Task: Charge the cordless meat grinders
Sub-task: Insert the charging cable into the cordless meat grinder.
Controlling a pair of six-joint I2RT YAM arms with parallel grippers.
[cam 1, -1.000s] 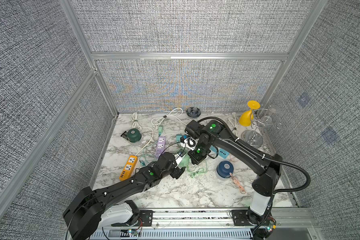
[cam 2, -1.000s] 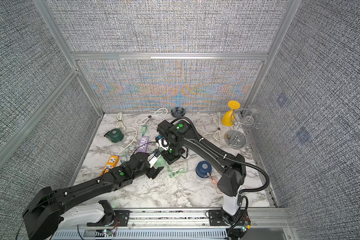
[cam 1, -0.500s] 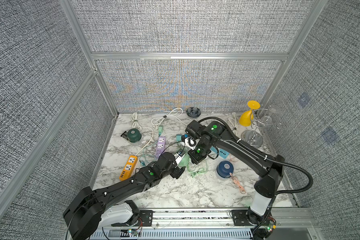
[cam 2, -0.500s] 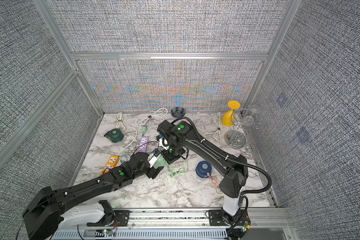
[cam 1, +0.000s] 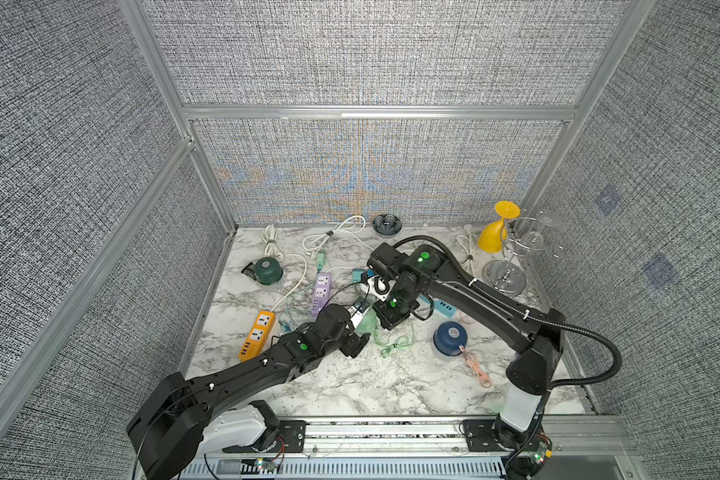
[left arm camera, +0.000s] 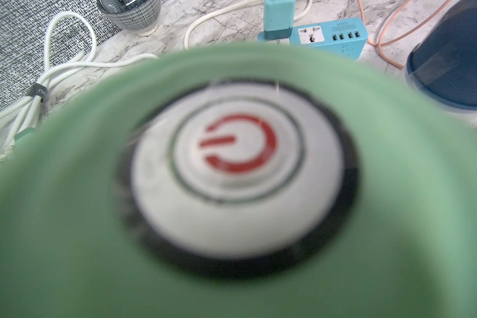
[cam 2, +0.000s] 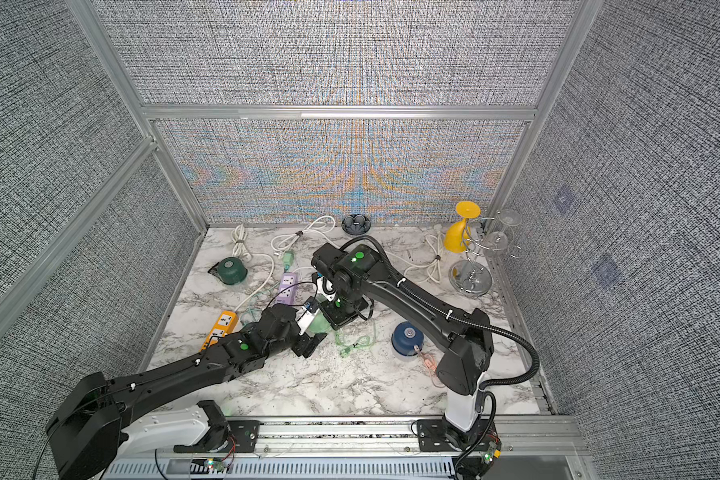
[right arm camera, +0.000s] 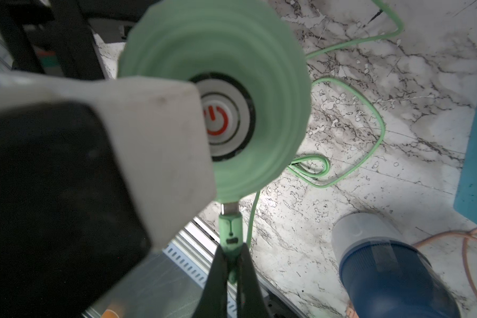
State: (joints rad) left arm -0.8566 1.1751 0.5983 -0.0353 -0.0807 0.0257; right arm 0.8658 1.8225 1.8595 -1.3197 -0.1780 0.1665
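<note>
Marble tabletop (cam 1: 350,386) spreads across the booth floor. Both arms meet over the middle: left arm (cam 1: 242,377) stretches in low from the near edge, right arm (cam 1: 487,303) bends across from the near right corner. Mint green grinder (cam 1: 368,322) is right where the two wrists meet, caught between the wide-spread fingers of the left gripper (cam 1: 358,329), which grips it by the sides; in the left wrist view it fills nearly everything, silver button (left arm camera: 237,176) with a red power mark facing the lens. Whether it touches the marble, I cannot tell. Navy blue grinder (cam 1: 449,340) stands upright to the right of that pair, apart from both grippers, a peach cable (cam 1: 476,368) running off its near side. Dark green grinder (cam 1: 269,270) stands well apart, far left, near the side wall. Smaller now: orange power strip (cam 1: 257,336) by the left edge, purple power strip (cam 1: 321,291) just beyond it, blue power strip (left arm camera: 333,33) beneath the right arm. And the smallest: right gripper (right arm camera: 231,252) is pinched tight on a mint green plug (right arm camera: 230,224), metal tip right at that grinder's edge; seated or not, I cannot tell.
</note>
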